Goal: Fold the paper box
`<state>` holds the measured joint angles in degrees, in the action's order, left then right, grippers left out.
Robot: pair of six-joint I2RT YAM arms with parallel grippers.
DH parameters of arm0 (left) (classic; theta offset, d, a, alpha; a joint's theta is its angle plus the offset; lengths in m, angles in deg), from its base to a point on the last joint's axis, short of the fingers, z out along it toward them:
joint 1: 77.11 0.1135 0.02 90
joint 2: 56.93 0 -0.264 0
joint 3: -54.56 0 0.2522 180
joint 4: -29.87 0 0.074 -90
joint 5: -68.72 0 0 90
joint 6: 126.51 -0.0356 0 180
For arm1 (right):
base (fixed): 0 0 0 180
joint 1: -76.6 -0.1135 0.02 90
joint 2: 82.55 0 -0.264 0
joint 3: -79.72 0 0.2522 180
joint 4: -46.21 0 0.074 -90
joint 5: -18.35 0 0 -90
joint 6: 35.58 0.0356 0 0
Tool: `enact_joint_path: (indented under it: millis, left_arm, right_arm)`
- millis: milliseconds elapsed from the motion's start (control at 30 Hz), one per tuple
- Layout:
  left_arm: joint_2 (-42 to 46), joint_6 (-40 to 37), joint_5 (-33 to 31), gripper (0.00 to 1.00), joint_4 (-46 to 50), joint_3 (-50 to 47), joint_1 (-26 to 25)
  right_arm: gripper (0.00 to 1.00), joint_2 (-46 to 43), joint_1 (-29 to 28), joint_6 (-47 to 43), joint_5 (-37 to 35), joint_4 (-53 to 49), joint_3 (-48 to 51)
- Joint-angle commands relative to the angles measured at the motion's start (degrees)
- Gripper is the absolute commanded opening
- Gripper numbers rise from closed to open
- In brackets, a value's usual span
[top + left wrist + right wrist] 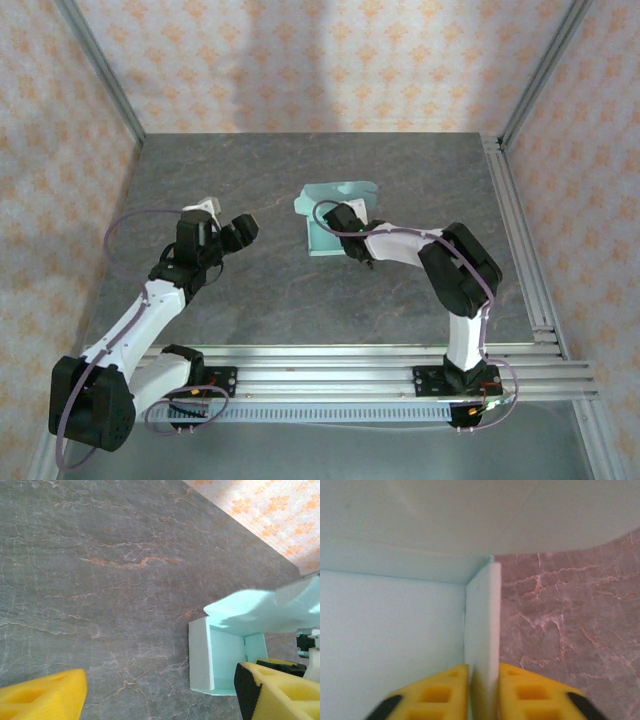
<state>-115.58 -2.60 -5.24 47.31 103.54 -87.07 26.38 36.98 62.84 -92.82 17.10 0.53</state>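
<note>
**Desk:** Where does the paper box (320,238) sit?

**Photographer:** Near the middle of the grey, stone-veined table (300,300), a little toward its far edge. It is pale mint card, partly shaped. Low walls stand up around a flat floor, and a broad flap (350,192) rises on the far side.

**Desk:** And the right gripper (343,228)?

**Photographer:** It reaches in over the box from the right. Its wrist camera shows the yellow fingers (440,692) flanking one upright side wall (482,630), one finger inside the box and the other on the table side. They sit close against the card on both faces. Whether they are squeezing it or only bracketing it, I cannot tell.

**Desk:** Left gripper (240,232)?

**Photographer:** It is out toward the table's left edge, apart from the box and pointed its way. Its jaws are spread wide over bare tabletop. From its own camera, the open side of the box lies ahead, next to one yellow finger (280,690).
</note>
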Motion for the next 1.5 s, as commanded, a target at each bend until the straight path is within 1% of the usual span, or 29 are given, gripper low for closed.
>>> enact_joint_path:
  millis: [0,333,467,567,667,767,833,967,1133,1200,1300,1367,1467]
  left_arm:
    - [-0.52,-1.79,-0.22,0.80,1.46,1.62,0.64]
    - [-2.72,-1.61,1.14,0.80,-0.42,1.74,0.64]
    - [-4.92,-1.73,2.04,0.81,-1.43,2.68,0.71]
    - [-9.20,-1.51,4.95,0.81,-4.24,3.75,0.72]
    - [-14.90,-0.78,9.49,0.80,-8.87,4.88,0.47]
    - [-19.60,-2.93,13.59,0.80,-11.31,7.87,-0.36]
    - [-21.93,-9.06,15.66,0.80,-8.34,12.22,-1.04]
    - [-26.49,-21.83,18.50,0.80,2.78,24.23,-1.65]
    - [-33.35,-42.46,22.88,0.80,20.54,40.23,-1.69]
    - [-37.32,-51.51,24.59,0.80,30.62,48.44,-1.66]
    - [-43.42,-60.32,27.26,0.80,41.92,59.74,-1.66]
    - [-47.25,-64.25,29.12,0.79,46.71,66.12,-1.66]
    - [-53.88,-69.97,32.77,0.71,53.22,74.62,-1.94]
  right_arm:
    - [0.30,-1.78,0.24,0.23,0.89,-5.24,-0.36]
    - [0.58,-10.21,0.55,0.90,3.71,-5.31,-0.22]
    - [0.62,-14.07,1.22,1.92,5.45,-5.32,0.97]
    - [0.66,-18.60,2.19,1.95,7.57,-2.41,3.33]
    - [0.71,-22.57,4.02,0.50,12.98,0.05,4.58]
    - [0.77,-26.07,5.89,-3.54,18.62,2.88,5.56]
    - [0.80,-27.99,7.60,-6.72,23.59,4.33,5.63]
    - [0.83,-29.48,10.74,-12.11,31.91,2.42,3.27]
    - [0.84,-29.54,12.86,-12.49,33.53,-4.42,-1.96]
    - [0.84,-30.21,12.87,-12.64,34.90,-6.56,-3.15]
    - [0.84,-31.18,12.83,-11.65,36.11,-8.38,-3.66]
    - [0.84,-31.86,12.90,-11.16,36.48,-9.20,-3.33]
    - [0.85,-33.16,12.89,-11.06,36.34,-9.30,-1.46]
